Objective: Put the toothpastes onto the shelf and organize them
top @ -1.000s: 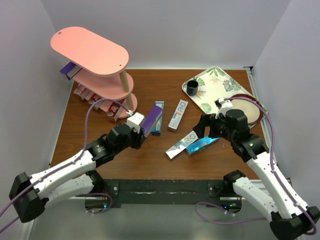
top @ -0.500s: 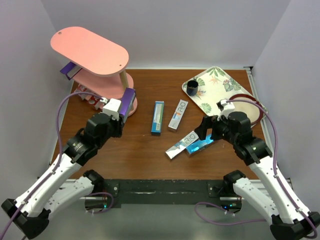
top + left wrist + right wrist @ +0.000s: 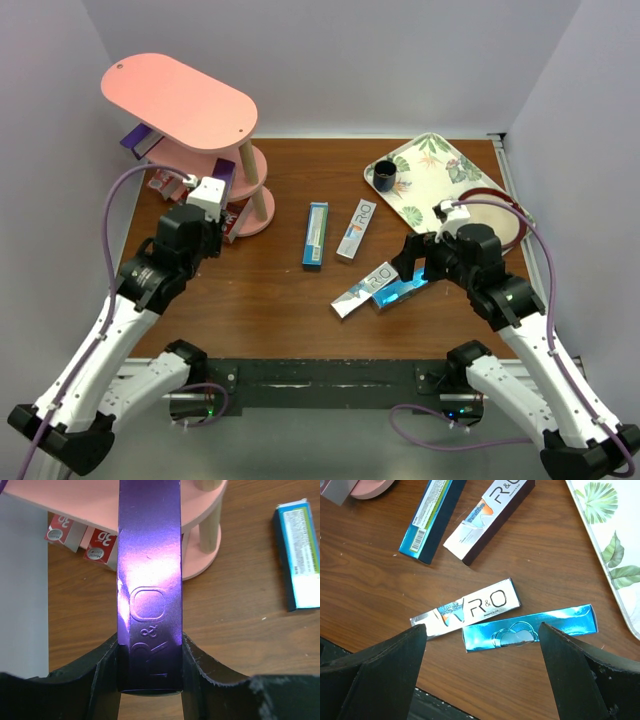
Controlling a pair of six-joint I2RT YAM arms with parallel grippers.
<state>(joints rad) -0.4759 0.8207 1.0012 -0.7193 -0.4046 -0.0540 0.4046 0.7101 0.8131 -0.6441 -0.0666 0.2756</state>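
My left gripper (image 3: 214, 188) is shut on a glossy purple toothpaste carton (image 3: 149, 580), gripped near its rear end. The carton's front end points at the pink shelf (image 3: 180, 100), reaching the edge of the middle tier (image 3: 75, 500). Red cartons (image 3: 100, 550) lie on the lowest tier, and another purple carton (image 3: 133, 138) sits on a tier at the far left. My right gripper (image 3: 482, 630) hangs open above a shiny blue carton (image 3: 530, 628), with a silver one (image 3: 470, 607) beside it. A teal carton (image 3: 316, 233) and a silver-white carton (image 3: 354, 229) lie mid-table.
A leaf-patterned tray (image 3: 425, 145) holding a dark cup (image 3: 385, 177) sits at the back right. A round plate with a dark red rim (image 3: 505, 215) lies behind my right arm. White walls close in the table on three sides.
My left arm has swung left from mid-table, carrying the purple carton to the front of the shelf. The right gripper has shifted only slightly and stays open.
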